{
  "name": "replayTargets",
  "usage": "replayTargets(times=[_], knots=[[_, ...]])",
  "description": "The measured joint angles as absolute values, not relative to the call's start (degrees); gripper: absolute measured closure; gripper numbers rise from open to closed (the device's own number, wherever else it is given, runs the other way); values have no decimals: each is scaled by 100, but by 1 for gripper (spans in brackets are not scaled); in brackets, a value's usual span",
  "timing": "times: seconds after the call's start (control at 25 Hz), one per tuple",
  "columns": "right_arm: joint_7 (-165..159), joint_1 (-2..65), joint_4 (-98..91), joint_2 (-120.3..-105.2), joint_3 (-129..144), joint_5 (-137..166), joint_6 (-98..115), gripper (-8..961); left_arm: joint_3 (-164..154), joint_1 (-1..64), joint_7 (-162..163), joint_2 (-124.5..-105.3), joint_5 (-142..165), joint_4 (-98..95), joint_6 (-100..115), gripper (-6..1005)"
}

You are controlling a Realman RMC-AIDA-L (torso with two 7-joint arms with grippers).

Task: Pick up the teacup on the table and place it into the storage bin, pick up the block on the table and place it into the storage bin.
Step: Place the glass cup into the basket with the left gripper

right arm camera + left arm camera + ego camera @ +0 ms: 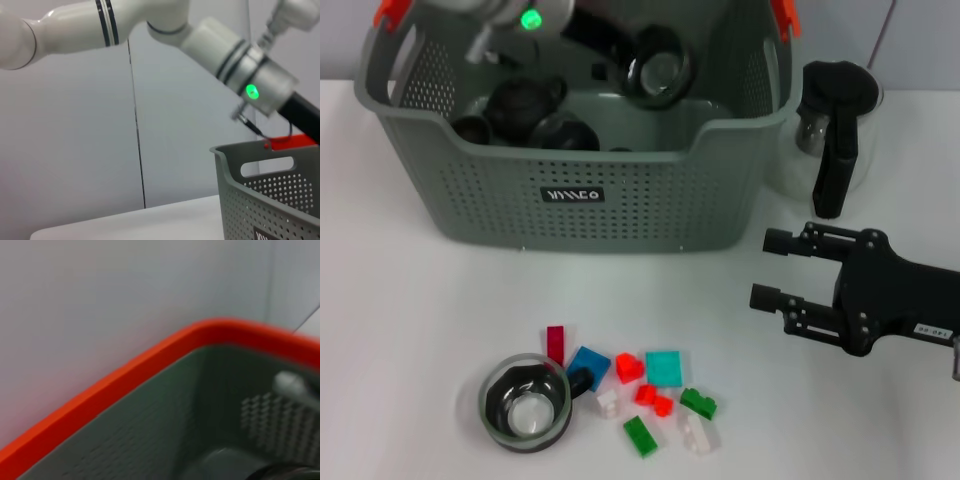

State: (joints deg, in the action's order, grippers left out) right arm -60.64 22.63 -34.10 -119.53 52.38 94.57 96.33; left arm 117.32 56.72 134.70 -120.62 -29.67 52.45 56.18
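Observation:
The storage bin stands at the back of the table, with dark teapots and cups inside it. My left arm reaches over the bin, and its gripper holds a dark teacup. In the left wrist view, the bin's orange clip and inner wall fill the picture. A glass teacup sits on the table near the front, touching a blue block. Several coloured blocks lie beside it. My right gripper hovers open at the right, nothing between its fingers.
A glass pitcher with a black handle stands right of the bin, just behind my right gripper. In the right wrist view, the white left arm is above the bin's corner. White tabletop spreads left of the blocks.

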Motion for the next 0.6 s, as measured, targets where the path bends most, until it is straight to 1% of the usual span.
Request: replayTargets(times=[0.04,0.08,0.16,0.2,0.36,0.6], knots=[[-6064,2266,-3410,-11952,5238,9457,9633,311,11643,5720,13483,-12186,-2589,5007,5206,956],[-6065,2265,-3410,-11951,5238,9457,9633,311,11605,5747,13488,-12269,-2335,4866,4948,956],[-6069,2265,-3410,-11942,5238,9457,9633,311,11567,5806,13489,-12392,-1902,4616,4498,956],[-6071,2265,-3410,-11940,5238,9457,9633,312,11560,5835,13489,-12419,-1777,4513,4357,956],[-6074,2256,-3410,-11937,5238,9457,9633,312,11547,6045,13485,-12380,-1673,3939,4125,956],[-6077,2242,-3404,-11927,5239,9457,9634,311,11533,6078,13491,-12381,-1482,3804,4110,956]])
